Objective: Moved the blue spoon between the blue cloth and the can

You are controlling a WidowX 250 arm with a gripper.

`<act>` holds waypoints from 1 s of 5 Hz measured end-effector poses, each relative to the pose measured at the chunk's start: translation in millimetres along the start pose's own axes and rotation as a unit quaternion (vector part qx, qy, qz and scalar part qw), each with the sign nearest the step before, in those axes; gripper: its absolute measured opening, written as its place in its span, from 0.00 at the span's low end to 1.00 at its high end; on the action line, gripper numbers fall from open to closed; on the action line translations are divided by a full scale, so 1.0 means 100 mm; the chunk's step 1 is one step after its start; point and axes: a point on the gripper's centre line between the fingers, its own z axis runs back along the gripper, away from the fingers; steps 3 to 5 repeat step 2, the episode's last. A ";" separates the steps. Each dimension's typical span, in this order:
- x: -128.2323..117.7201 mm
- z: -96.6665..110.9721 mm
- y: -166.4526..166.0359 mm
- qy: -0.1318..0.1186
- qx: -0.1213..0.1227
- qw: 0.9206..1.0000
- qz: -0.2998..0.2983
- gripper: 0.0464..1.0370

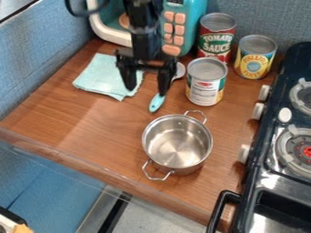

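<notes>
The gripper (147,87) hangs down at the upper middle of the counter, its two fingers spread apart and open. One finger is over the light blue cloth (100,78), the other over the blue spoon (157,103). The spoon lies between the cloth and the nearest can (205,86), its blue handle end toward the pot and its pale bowl near the can. The right finger hides part of the spoon's middle. I cannot tell whether that finger touches the spoon.
A steel pot (177,143) stands in front of the spoon. Behind are a tomato sauce can (216,36), a pineapple can (255,57) and a teal toy microwave (193,22). A toy stove (267,157) lines the right side.
</notes>
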 end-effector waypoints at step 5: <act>-0.09 0.13 0.00 -0.010 -0.003 1.000 -0.021 0.96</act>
